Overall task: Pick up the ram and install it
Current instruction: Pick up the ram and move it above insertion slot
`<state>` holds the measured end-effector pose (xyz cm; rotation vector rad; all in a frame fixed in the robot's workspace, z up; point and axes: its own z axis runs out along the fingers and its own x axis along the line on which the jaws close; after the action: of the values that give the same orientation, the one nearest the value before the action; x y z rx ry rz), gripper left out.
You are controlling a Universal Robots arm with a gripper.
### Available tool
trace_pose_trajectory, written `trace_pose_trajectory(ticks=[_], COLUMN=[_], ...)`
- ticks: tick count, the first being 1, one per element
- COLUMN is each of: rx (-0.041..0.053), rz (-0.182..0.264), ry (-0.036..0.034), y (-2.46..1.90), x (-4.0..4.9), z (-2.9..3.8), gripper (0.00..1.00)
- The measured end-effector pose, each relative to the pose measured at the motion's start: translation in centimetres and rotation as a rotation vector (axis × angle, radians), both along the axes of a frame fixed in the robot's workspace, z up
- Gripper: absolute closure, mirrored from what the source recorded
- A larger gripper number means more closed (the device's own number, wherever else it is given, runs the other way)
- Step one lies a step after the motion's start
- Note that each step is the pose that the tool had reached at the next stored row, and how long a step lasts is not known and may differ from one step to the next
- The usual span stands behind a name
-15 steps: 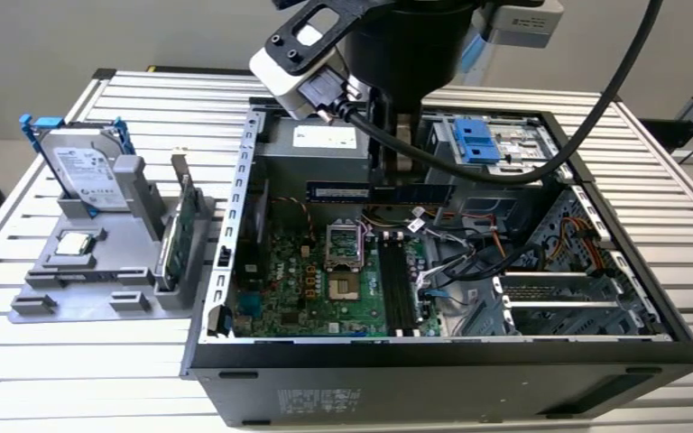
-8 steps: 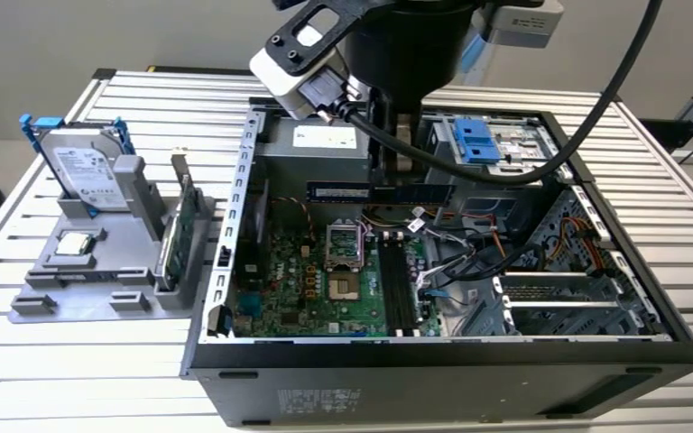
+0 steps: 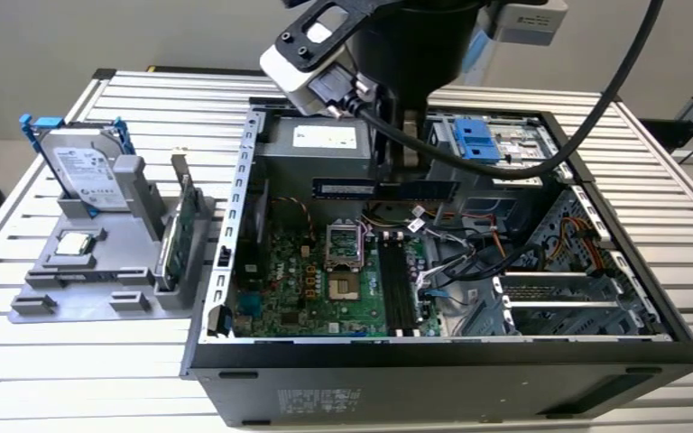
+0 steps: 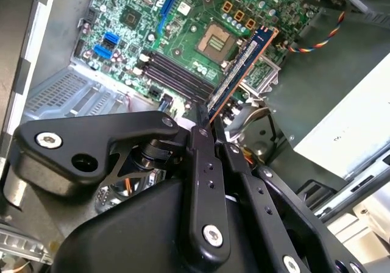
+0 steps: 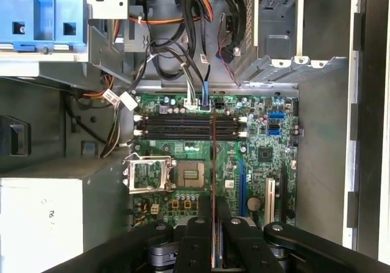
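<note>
One ram, a thin dark blue stick, clamped by its two flat faces between the closed fingers of the claw at about mid-length, so that both ends jut out either side in the exterior view. Position: in the air inside the open computer case, above the circuit board and toward the case's far wall, touching nothing but the claw. Orientation: long edge level, lying across the line of the dark memory slots, which sit empty beneath it in the first wrist view. Handling, by estimate: very light, rigid, and easily cracked if bent. The chips and the contact edge are best left untouched, so the sensible hold is on the flat faces away from that edge, or by the short ends. The smooth faces may slip in a loose pinch. Also on the bench: one grey tray near the edge at the exterior view's left, carrying one hard drive, one small square chip and one upright green card.
</note>
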<state>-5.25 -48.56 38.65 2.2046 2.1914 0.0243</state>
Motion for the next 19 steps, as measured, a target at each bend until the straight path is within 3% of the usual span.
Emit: trace_pose_trajectory(ticks=[19], rx=[0.0], rz=[0.0], ry=[0.0], y=[1.85], x=[2.36], z=[-0.11], gripper=[1.0])
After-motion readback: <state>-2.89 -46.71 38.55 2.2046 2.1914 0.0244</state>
